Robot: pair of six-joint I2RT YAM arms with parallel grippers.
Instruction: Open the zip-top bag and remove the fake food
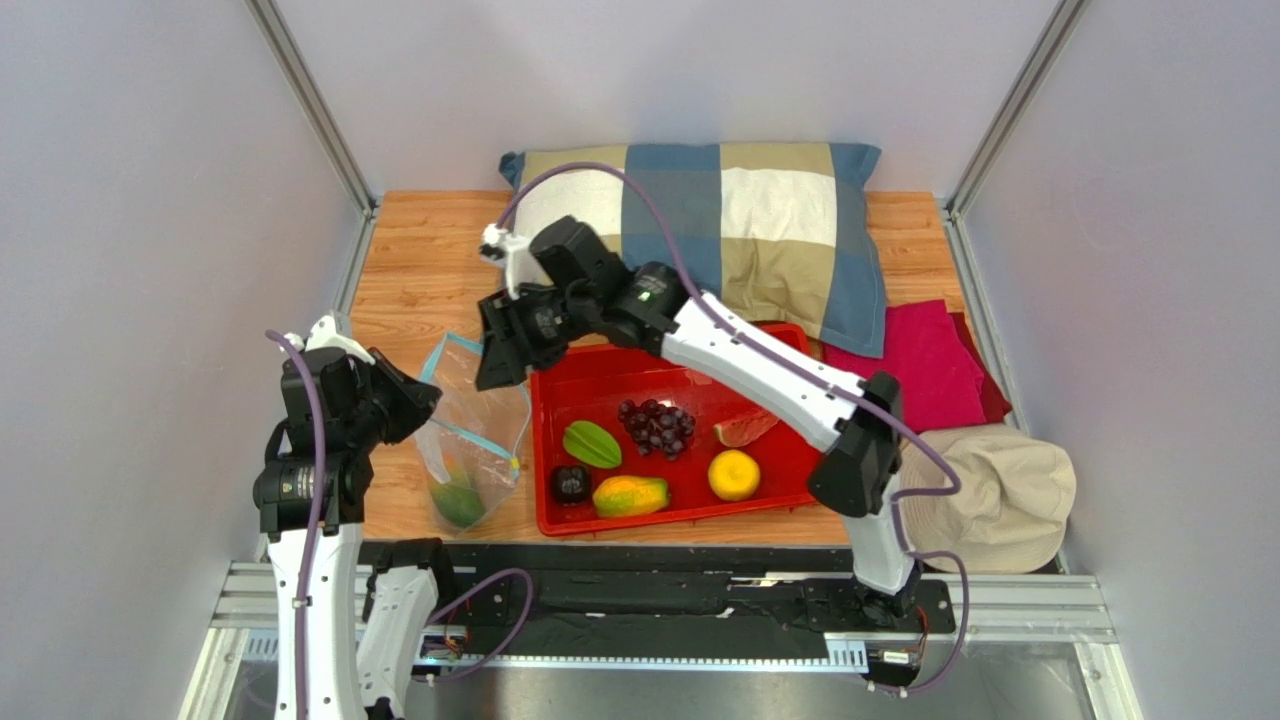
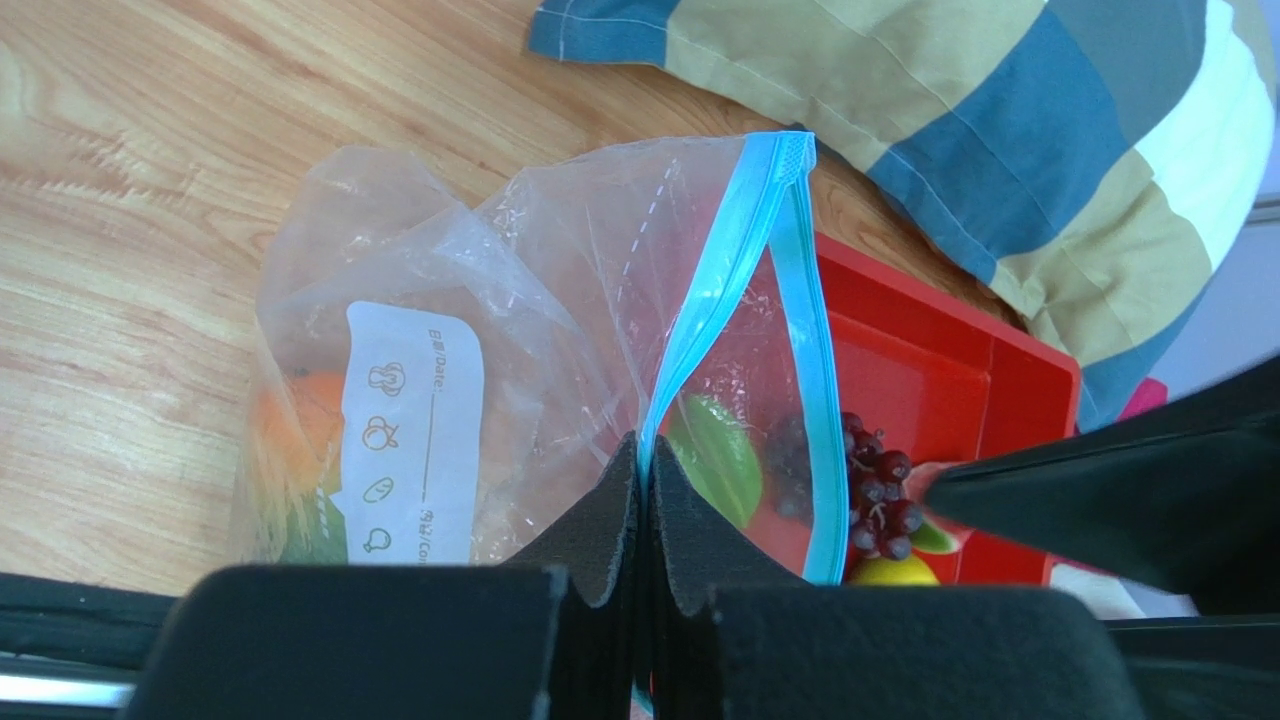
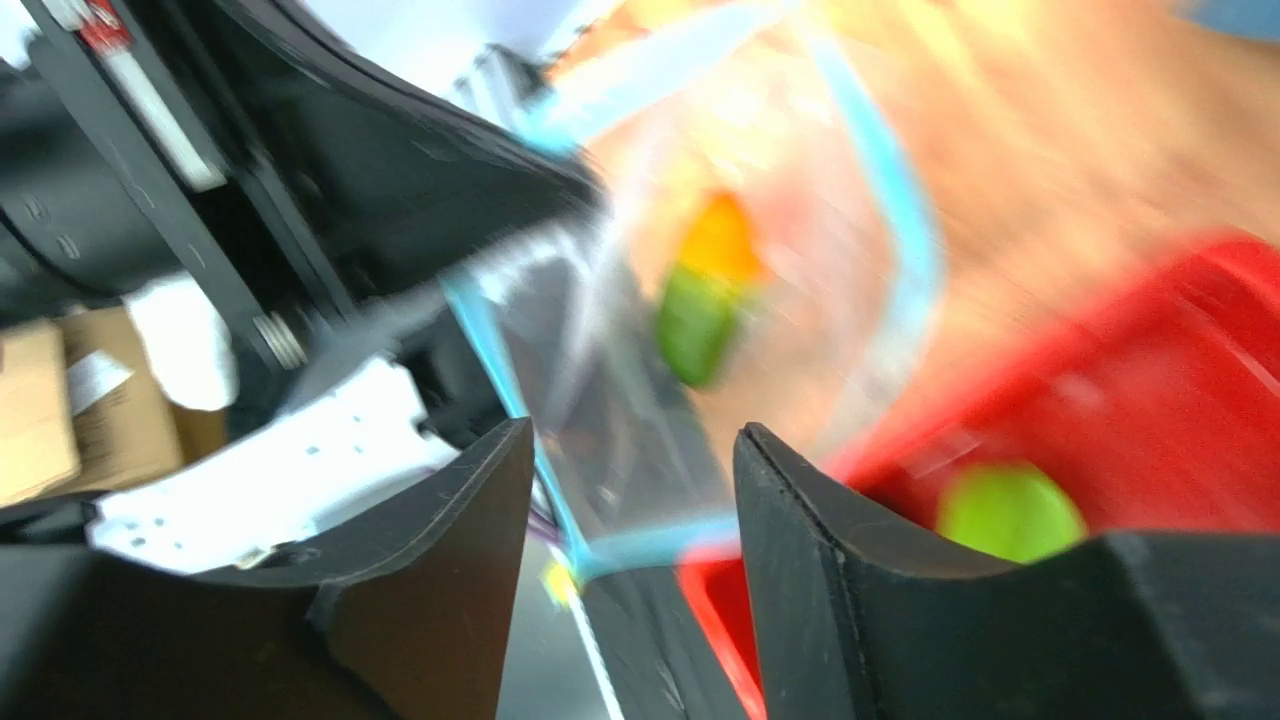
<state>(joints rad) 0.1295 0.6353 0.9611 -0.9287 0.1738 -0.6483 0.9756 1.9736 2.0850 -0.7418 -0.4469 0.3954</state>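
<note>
The clear zip-top bag [image 1: 478, 444] stands on the wood table, left of the red tray [image 1: 661, 377], with its blue zip strip [image 2: 751, 255] parted. My left gripper [image 1: 416, 407] is shut on one side of the strip [image 2: 646, 450]. An orange-green toy fruit [image 1: 457, 500] lies in the bag's bottom, also blurred in the right wrist view [image 3: 699, 285]. My right gripper [image 1: 498, 354] is open and empty just above the bag's mouth [image 3: 631, 450]. The tray holds a star fruit [image 1: 592, 444], grapes [image 1: 657, 426], a watermelon slice [image 1: 747, 431], a citrus [image 1: 733, 474], a mango [image 1: 630, 495] and a dark round fruit [image 1: 570, 483].
A checked pillow [image 1: 751, 225] lies behind the tray. A pink-red cloth [image 1: 929, 365] and a beige cap [image 1: 992, 495] sit to the right. Grey walls close in both sides.
</note>
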